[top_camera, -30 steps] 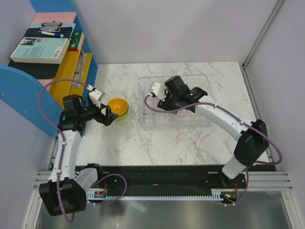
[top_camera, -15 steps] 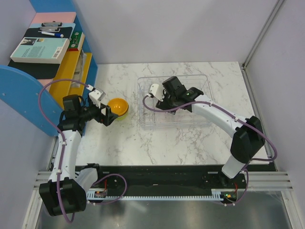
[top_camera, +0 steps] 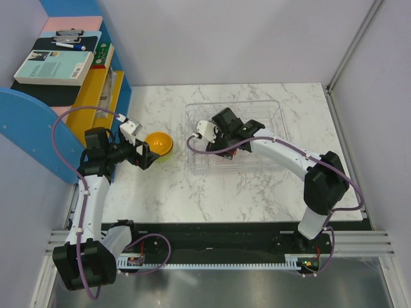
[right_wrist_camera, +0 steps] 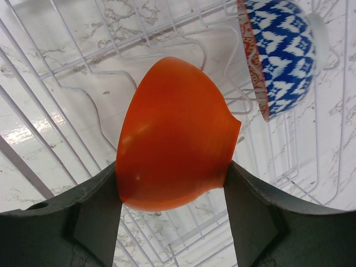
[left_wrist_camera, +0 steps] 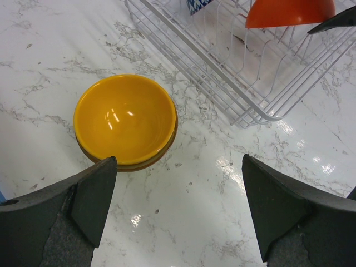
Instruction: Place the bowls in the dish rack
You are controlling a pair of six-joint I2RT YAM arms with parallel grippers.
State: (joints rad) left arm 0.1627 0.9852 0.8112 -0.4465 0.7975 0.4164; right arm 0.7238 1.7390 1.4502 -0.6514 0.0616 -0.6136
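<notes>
The right gripper [right_wrist_camera: 172,194] pinches the orange bowl [right_wrist_camera: 175,128] over the dish rack [top_camera: 270,115] and next needs a free slot between dividers, while the left gripper [left_wrist_camera: 178,167] hangs spread near the yellow bowl [left_wrist_camera: 125,119].

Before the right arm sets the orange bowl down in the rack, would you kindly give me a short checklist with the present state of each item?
1. Right tool clamps the red-orange bowl from both sides: ok.
2. Held bowl is over the dish rack, not outside it: ok.
3. Free wires beside the blue-white bowl, which stands on edge in the rack: ok.
4. Held bowl apart from the blue-white bowl in the right wrist view: ok.
5. Held bowl touching the rack wires: cannot tell.
6. Left tool open above the yellow bowl, away from the rack: ok.
</notes>
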